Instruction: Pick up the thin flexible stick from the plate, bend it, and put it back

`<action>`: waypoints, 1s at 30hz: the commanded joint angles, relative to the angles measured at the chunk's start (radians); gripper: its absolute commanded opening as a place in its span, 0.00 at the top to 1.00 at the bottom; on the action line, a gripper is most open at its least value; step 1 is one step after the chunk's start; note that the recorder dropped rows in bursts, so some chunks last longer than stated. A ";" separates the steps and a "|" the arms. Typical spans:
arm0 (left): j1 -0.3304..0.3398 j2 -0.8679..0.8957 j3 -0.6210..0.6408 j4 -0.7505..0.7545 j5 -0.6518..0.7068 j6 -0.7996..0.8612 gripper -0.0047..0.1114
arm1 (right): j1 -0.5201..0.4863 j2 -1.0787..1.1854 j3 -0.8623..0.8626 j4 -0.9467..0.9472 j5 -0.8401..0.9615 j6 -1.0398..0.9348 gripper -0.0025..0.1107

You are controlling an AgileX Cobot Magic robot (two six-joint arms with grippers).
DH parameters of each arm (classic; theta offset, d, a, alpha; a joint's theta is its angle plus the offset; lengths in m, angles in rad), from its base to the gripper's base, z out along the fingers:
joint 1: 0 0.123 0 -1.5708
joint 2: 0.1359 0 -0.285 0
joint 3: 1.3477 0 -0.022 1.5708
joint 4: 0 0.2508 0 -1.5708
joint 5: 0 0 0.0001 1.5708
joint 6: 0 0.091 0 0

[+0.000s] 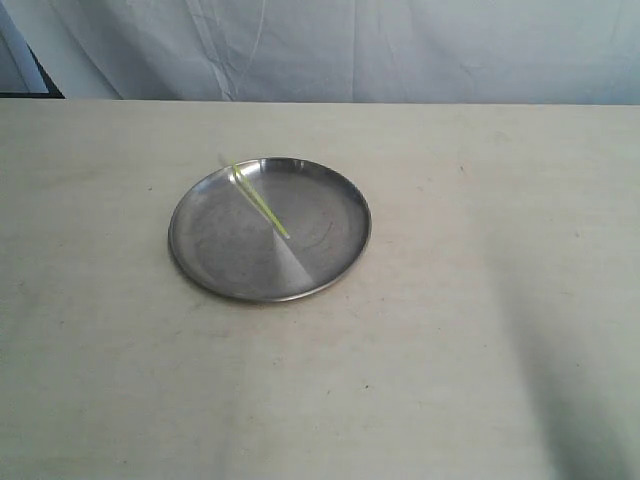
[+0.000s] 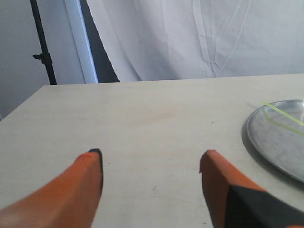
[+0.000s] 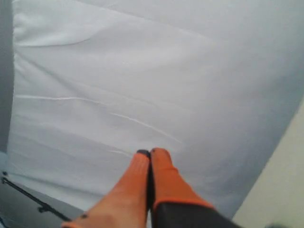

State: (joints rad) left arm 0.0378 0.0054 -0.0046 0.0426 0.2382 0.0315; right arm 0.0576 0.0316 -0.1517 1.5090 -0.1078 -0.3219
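simply, green stick [image 1: 262, 205], on steel plate [image 1: 300, 262]

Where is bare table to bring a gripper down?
Bare table lies all round the plate, widest from its right rim to the table's right edge and across the near side. The left gripper hangs open over the strip left of it. Only the plate's far-left half is taken, by the stick.

Plate [image 2: 275, 137] just inboard of left end effector [image 2: 152, 159], cut by frame edge; stick [image 2: 285, 113] runs off with it, far end unseen. Beside right end effector [image 3: 150, 153], desk [image 3: 285, 180] only a blurred sliver.
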 commanded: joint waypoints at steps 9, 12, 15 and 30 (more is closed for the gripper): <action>0.000 -0.005 0.005 0.000 0.002 -0.003 0.46 | -0.005 0.959 -0.783 -0.880 0.278 -0.134 0.98; 0.000 -0.005 0.005 0.000 0.002 -0.003 0.46 | 0.020 1.303 -1.069 -0.922 0.585 -0.130 0.98; 0.000 -0.005 0.005 0.000 0.002 -0.003 0.46 | 0.092 1.620 -1.362 -1.090 0.806 -0.019 0.99; 0.000 -0.005 0.005 0.000 0.002 -0.003 0.46 | 0.403 2.398 -2.090 -1.487 1.152 0.378 0.99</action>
State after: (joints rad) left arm 0.0378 0.0054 -0.0046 0.0426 0.2382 0.0315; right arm 0.4448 2.4159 -2.2178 -0.0656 1.0840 0.0692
